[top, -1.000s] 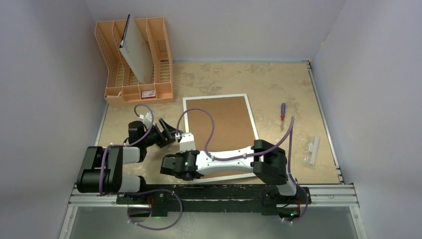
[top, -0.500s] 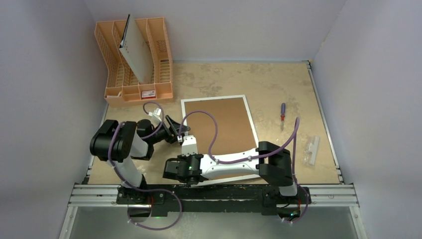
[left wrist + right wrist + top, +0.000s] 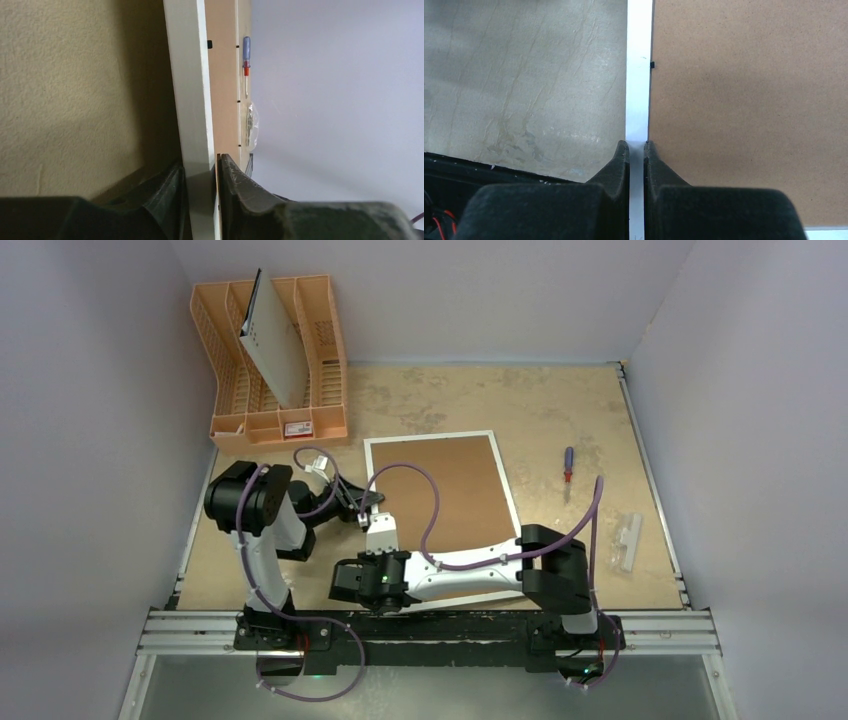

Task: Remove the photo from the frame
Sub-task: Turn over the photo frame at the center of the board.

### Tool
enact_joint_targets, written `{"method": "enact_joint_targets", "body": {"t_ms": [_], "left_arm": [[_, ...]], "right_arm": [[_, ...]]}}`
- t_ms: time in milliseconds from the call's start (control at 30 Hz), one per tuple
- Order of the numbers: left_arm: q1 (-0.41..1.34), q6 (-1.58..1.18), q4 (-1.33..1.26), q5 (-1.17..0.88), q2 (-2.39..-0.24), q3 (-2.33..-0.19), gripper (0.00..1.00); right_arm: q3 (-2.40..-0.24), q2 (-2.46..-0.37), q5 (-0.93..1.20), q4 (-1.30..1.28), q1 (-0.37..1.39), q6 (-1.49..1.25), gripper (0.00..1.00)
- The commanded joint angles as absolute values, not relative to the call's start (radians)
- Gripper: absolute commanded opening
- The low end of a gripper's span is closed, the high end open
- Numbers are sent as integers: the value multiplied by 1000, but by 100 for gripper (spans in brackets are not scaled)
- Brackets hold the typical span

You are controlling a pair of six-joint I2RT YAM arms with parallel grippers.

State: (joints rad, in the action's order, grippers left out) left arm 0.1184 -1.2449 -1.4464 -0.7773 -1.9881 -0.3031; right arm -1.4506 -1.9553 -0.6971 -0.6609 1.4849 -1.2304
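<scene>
Swung left gripper (image 3: 200,172) in since a second ago; now clamped across the white rim of the frame (image 3: 440,485) straight ahead, long edge running away from it. Beside it, right gripper (image 3: 636,150) shut, pressing same rim. No photo in sight; judged beneath brown back.

left fingers (image 3: 239,192): moved to frame (image 3: 190,95) edge | closed onto it

Robotics laboratory test cell. Plain pale walls (image 3: 100,440) enclosed a mottled tabletop (image 3: 560,400); two arms (image 3: 470,575) (cabled in purple) were bolted to an aluminium rail (image 3: 670,632) along the top view's bottom edge.
</scene>
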Motion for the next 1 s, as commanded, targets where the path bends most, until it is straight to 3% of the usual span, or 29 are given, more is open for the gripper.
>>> {"method": "enact_joint_targets", "body": {"t_ms": [0, 267, 433, 567, 700, 833, 967], "left_arm": [[123, -1245, -1537, -775, -1982, -326, 24], [124, -1151, -1278, -755, -1852, -357, 6], [124, -1046, -1026, -727, -1697, -391, 0], [129, -950, -788, -670, -1539, -434, 0], [142, -882, -581, -632, -1426, -505, 0], [163, -812, -370, -596, -1346, -599, 0], [180, -775, -220, -561, -1304, -682, 0]], "right_arm": [[-1440, -1867, -753, -614, 1497, -1257, 0], [-1396, -1815, -742, -551, 1497, -1191, 2], [-1302, -1703, -735, -467, 1498, -1092, 27], [-1174, -1551, -699, -302, 1497, -960, 53], [-1030, -1387, -683, -141, 1497, -816, 64], [-935, -1264, -617, -60, 1497, -628, 81], [-834, -1177, -505, 66, 1502, -393, 84]]}}
